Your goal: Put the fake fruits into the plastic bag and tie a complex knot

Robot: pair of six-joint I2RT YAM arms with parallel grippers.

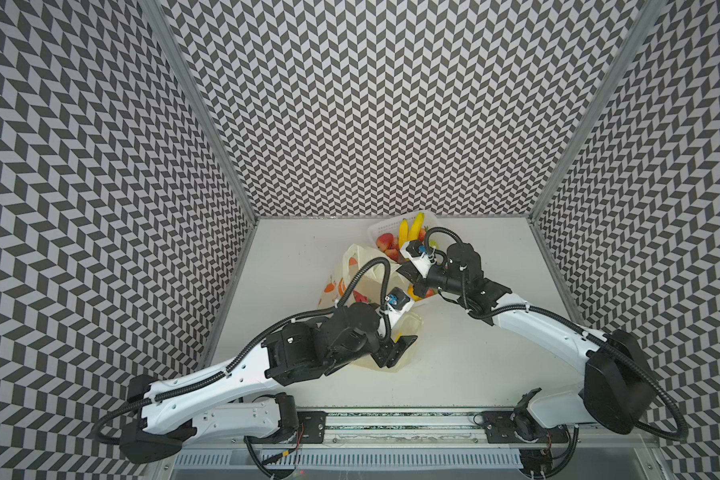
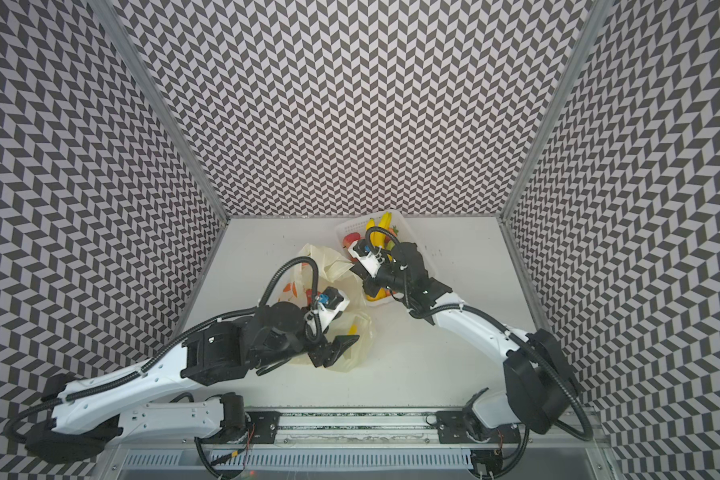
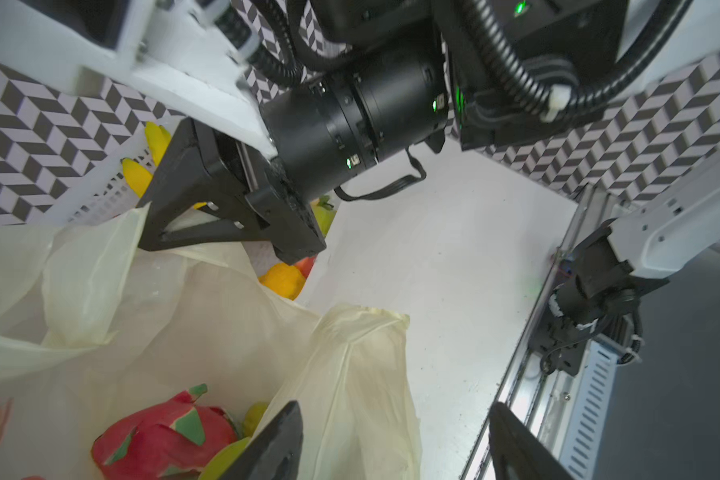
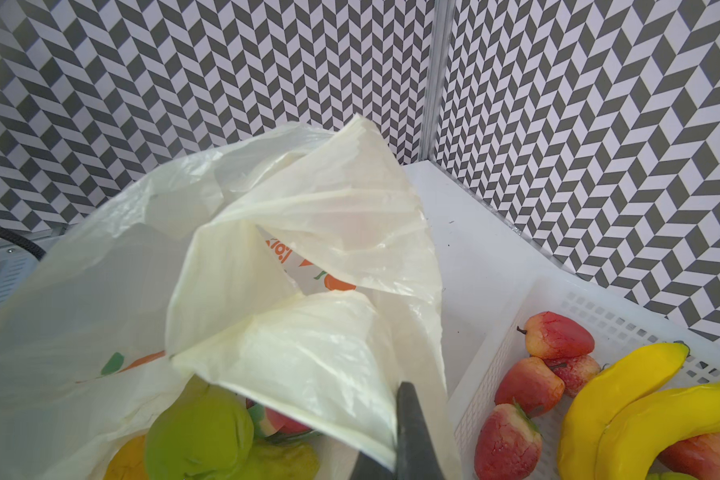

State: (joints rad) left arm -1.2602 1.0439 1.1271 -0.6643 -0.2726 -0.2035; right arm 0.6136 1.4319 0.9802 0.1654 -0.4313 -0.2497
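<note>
The pale-yellow plastic bag (image 1: 364, 257) (image 2: 329, 259) lies open mid-table, between both arms. Inside it are a pink-red dragon fruit (image 3: 163, 436), a green pear (image 4: 200, 432) and a yellow fruit (image 4: 127, 461). My right gripper (image 4: 408, 444) (image 1: 412, 278) is shut on the bag's far rim and holds the film up. At the near side, my left gripper (image 3: 391, 453) (image 1: 395, 351) stands open, with a loose bag flap (image 3: 362, 374) lying between its fingers, not pinched. No knot is in view.
A white perforated basket (image 1: 385, 226) (image 4: 558, 291) stands at the back right beside the bag. It holds strawberries (image 4: 528, 386), bananas (image 4: 624, 399) and an orange (image 3: 283, 280). Patterned walls close in three sides. The arm rail (image 1: 391, 428) runs along the front edge.
</note>
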